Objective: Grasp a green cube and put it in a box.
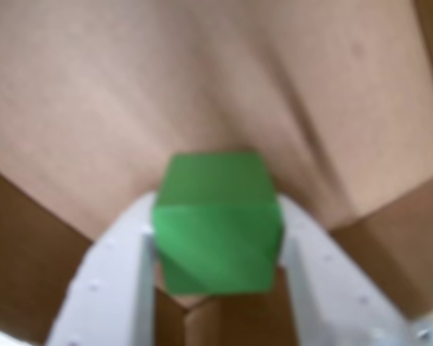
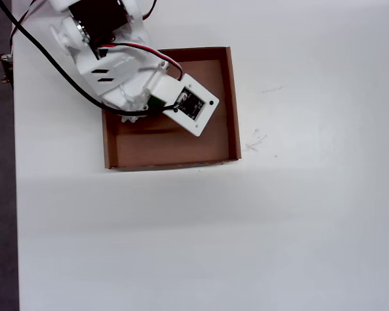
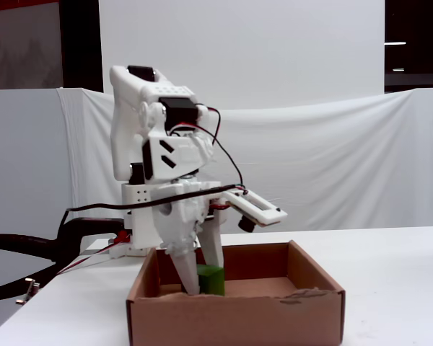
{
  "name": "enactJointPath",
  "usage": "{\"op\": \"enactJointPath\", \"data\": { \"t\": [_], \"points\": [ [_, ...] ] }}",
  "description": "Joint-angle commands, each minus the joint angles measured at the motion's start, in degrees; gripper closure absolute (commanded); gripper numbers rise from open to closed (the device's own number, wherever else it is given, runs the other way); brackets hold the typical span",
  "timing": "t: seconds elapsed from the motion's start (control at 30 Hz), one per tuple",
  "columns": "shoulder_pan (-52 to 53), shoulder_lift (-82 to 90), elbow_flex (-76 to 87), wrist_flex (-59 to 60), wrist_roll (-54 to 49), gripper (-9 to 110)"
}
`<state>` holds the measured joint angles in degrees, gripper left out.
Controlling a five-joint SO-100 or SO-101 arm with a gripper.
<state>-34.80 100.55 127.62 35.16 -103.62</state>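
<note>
One green cube (image 1: pixel 218 223) is seen clamped in the pincer (image 1: pixel 218 249) in the wrist view, a white finger (image 1: pixel 112 288) pressed on its left face and the other on its right. The pincer is closed narrow on the cube, both side faces touched. The view is blurred. Beyond the cube, the tan cardboard floor of the box (image 1: pixel 202 79) fills the picture, creased, with darker brown walls at the lower left and lower right corners.

In the fixed view the near wall of the box (image 3: pixel 238 317) is met first, with a torn patch on its top edge toward the right. Behind that wall the pincer (image 3: pixel 204 282) is pointed down into the box, and the green cube (image 3: pixel 211 280) is held between the fingertips, low inside, left of the box's middle. Whether the cube rests on the floor cannot be told, since the near wall hides its base. Above, the white arm (image 3: pixel 162 166) is folded over, with red and black wires looped at its side. The box sits on a white counter (image 3: pixel 390 288), and a white cloth backdrop hangs at the back.

In the overhead view the box (image 2: pixel 232 103) is seen on the counter (image 2: pixel 246 227), upper left of centre. The arm covers the box's upper-left part, and only a sliver of the green cube (image 2: pixel 158 100) shows beside the white wrist camera plate (image 2: pixel 194 105).
</note>
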Motion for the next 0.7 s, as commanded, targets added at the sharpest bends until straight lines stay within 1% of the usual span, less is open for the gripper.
{"op": "enactJointPath", "data": {
  "t": [0.0,0.1,0.2,0.33,0.4,0.5,0.67],
  "points": [
    [-0.4,0.2,-0.2,-0.7,0.2,88],
    [-0.3,0.2,-0.1,-0.9,0.3,86],
    [0.4,0.7,-1.0,0.3,0.3,79],
    [3.0,4.7,-4.5,6.3,0.3,77],
    [4.9,8.0,-5.4,7.5,1.8,77],
    [9.5,14.5,-5.6,9.1,4.6,77],
    [22.2,28.2,-3.6,20.6,6.7,77]
  ]
}}
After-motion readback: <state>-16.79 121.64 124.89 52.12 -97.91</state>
